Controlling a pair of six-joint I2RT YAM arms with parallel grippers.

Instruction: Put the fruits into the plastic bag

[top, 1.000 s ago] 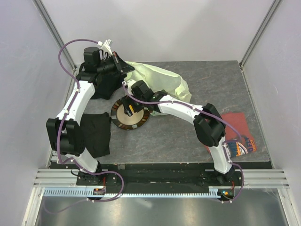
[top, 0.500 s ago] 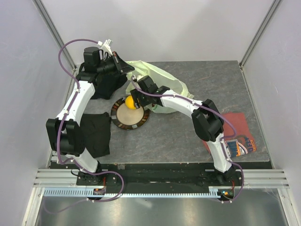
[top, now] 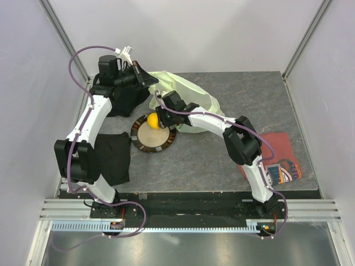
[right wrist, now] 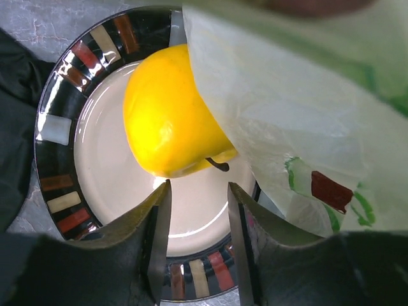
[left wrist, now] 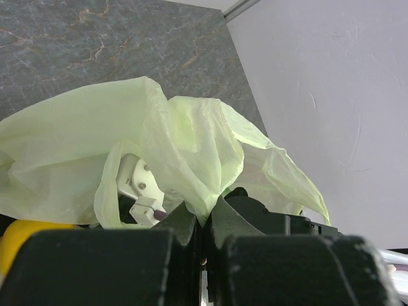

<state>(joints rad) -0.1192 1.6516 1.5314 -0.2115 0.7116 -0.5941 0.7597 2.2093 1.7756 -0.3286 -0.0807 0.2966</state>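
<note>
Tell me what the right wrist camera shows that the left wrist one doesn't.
Only the right wrist view clearly shows the striped plate and the right hand's open fingers above it. Only the left wrist view shows the left hand pinching the plastic bag and a white wall. Both show the bag and the yellow fruit: most of it in the right view, a sliver in the left.

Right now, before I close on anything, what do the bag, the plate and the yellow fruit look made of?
The bag: thin plastic film, pale green, translucent, faintly glossy; it crumples into soft folds. The plate: probably glazed ceramic; hard glossy rim with painted bars and bright reflections. The yellow fruit: smooth, slightly shiny skin with a dark stem; real or imitation, I cannot tell.
</note>
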